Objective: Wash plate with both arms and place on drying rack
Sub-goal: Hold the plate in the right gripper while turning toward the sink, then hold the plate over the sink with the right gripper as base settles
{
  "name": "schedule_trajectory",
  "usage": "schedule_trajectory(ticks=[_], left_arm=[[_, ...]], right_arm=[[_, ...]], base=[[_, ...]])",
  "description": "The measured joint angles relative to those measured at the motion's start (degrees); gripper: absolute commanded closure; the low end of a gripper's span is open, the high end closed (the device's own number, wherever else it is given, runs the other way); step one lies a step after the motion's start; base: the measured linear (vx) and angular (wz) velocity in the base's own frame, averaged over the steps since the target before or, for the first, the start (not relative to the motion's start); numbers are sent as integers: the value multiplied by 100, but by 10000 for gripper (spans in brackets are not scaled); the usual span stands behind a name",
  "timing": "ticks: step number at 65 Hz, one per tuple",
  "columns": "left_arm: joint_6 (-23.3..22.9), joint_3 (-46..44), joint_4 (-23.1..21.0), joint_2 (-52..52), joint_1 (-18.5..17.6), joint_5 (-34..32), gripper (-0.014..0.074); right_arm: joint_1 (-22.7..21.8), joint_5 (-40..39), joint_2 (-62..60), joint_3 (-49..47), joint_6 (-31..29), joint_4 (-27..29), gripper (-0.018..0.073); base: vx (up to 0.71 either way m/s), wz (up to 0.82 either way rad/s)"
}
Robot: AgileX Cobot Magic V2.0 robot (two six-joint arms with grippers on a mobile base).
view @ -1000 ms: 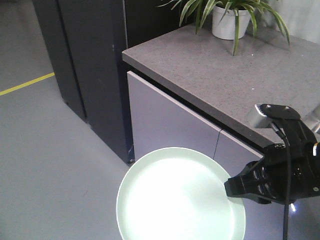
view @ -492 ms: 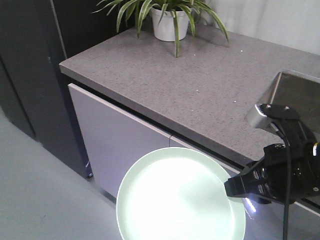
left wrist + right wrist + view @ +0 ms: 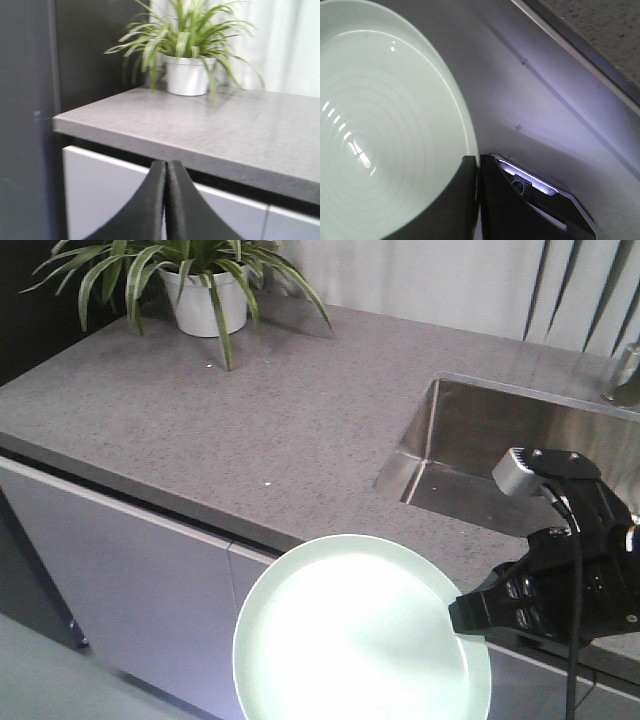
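round pale mint plate [image 3: 350, 640], faint concentric rings

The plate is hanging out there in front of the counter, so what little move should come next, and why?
Probably carry the plate forward, over the sink. The right gripper pinches its rim, but it hangs off the front edge of the counter, not above the sink.

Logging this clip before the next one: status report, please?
Right gripper shut on plate rim. Left gripper shut, empty. Plate in the air at counter edge, sink ahead. Drying rack not in view; nothing blocking.
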Motion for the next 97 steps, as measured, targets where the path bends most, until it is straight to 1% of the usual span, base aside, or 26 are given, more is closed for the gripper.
schedule_trajectory(ticks=[50,97], left_arm=[[0,0,0,0,0,0,603],[0,0,0,0,0,0,603]], right_arm=[[0,0,0,0,0,0,568],[0,0,0,0,0,0,566]], base=[[9,-35],[6,-22]])
